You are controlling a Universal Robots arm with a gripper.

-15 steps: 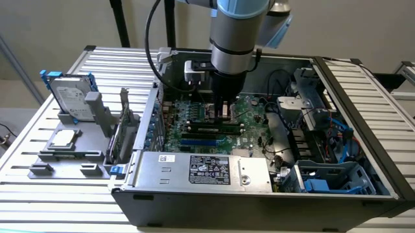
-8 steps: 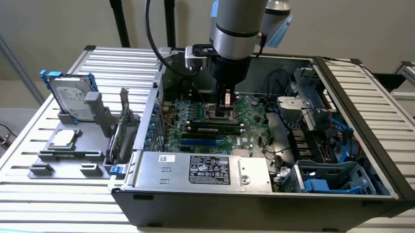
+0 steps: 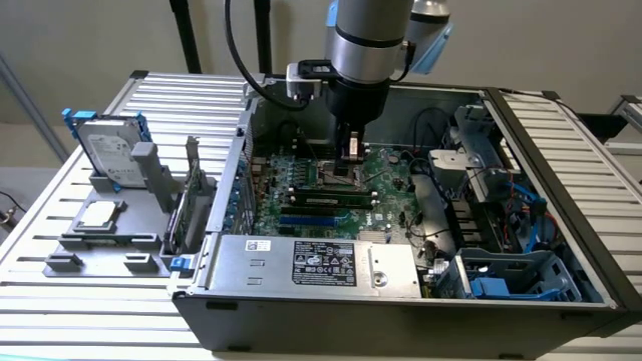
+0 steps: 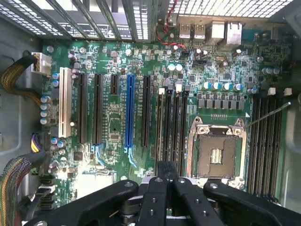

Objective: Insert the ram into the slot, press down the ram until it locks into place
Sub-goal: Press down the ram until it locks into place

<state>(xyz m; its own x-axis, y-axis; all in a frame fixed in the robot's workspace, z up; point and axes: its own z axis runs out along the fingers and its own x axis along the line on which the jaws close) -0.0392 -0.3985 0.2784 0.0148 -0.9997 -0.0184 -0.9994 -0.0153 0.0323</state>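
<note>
Above the long black plastic slot [image 4: 168, 127] hang matte jaws.

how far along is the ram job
Done, apparently: the ram sits along a slot on the mainboard, next to the blue socket. In hand: the hand hangs low over the board just beyond the ram; it holds nothing. Left: locking is unconfirmed, as the end latches are too small to read.
</note>
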